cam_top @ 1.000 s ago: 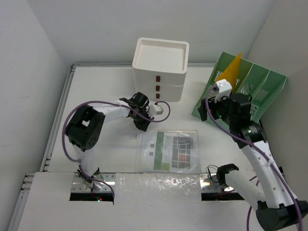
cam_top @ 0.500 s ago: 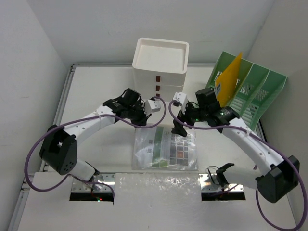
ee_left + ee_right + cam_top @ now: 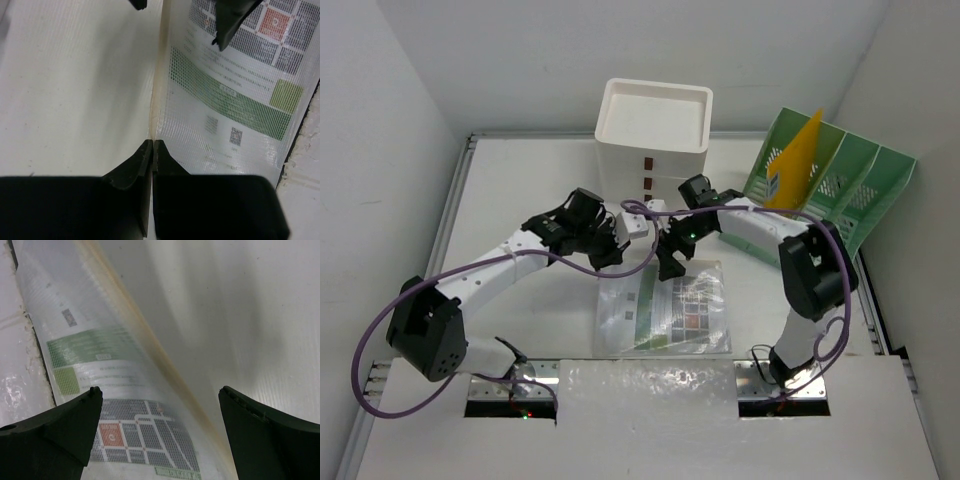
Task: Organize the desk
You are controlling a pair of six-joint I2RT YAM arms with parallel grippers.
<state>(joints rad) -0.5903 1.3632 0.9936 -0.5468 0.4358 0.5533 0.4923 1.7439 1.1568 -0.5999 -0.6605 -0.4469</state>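
Four fingers (image 3: 55, 425), one pouch (image 3: 670, 315), one desk (image 3: 520, 180)

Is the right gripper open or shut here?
Open. The right gripper has its fingers wide apart over the plastic sleeve.

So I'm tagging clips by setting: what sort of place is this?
Probably a robot test cell staged as an office: a white desk walled on three sides, bearing a drawer box, a green file rack and a sleeved document.
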